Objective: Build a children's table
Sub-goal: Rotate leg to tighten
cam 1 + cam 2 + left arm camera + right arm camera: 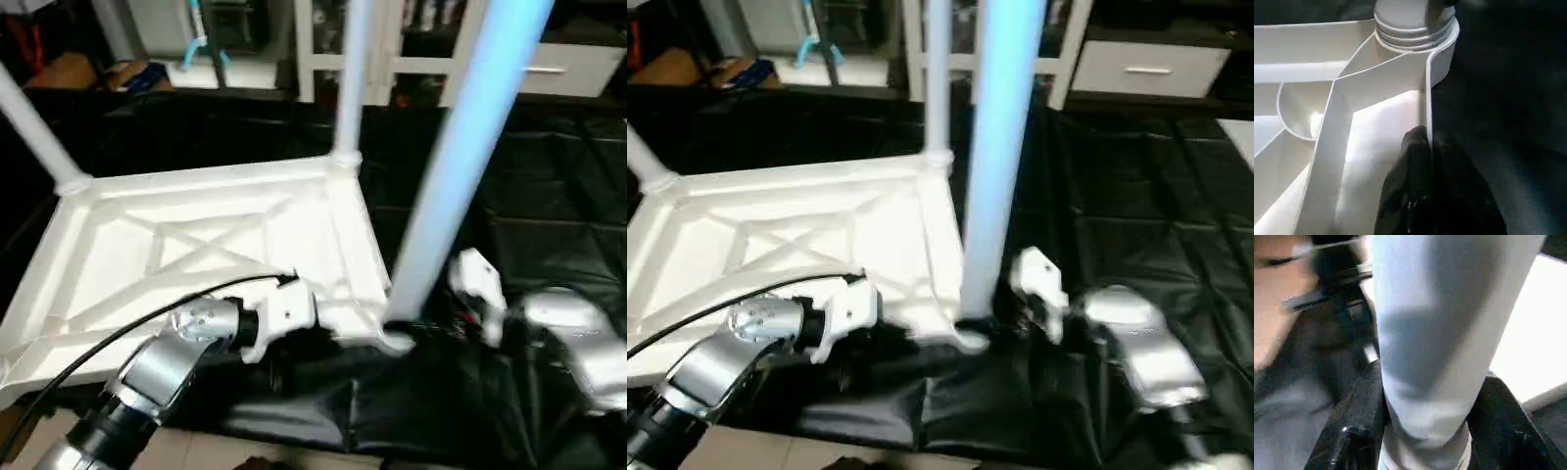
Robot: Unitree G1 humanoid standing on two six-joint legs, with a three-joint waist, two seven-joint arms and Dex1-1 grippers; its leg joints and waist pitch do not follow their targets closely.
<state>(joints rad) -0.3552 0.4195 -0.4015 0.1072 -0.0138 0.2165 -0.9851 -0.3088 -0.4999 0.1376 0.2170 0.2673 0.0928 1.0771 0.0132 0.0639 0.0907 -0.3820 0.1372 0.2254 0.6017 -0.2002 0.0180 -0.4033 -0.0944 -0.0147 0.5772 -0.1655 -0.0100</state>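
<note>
At the near edge a strip of pale floor (245,452) shows, and beyond it a black plastic sheet (549,196) covers the work surface, wrinkled and glossy, running back to the far side. On this sheet lies the white tabletop (196,245), upside down, its X-ribbed underside facing up and its long rim toward the robot.

The left gripper (1430,161) is at the near rim of the tabletop, close to the near right corner socket (397,341). In the left wrist view its two black fingers (1410,186) are pressed together with the thin upright rim wall between them, so it is clamped on the tabletop's edge.

The right gripper (1427,431) is at the near right corner. In the right wrist view its black fingers (1352,431) stand one on each side of the lower end of a white tube leg (470,147), touching it on both sides, about half apart with the leg filling the gap. This near leg rises from the corner socket, tilted slightly to the right in the left eye view.

Farther back, a second leg (348,78) stands upright in the far right corner socket, and a third leg (34,132) rises, leaning, from the far left corner.

Behind the sheet stand white cabinet frames (313,49) with dark compartments, a white drawer front (1151,69) and a light blue object (201,44) on the floor.
</note>
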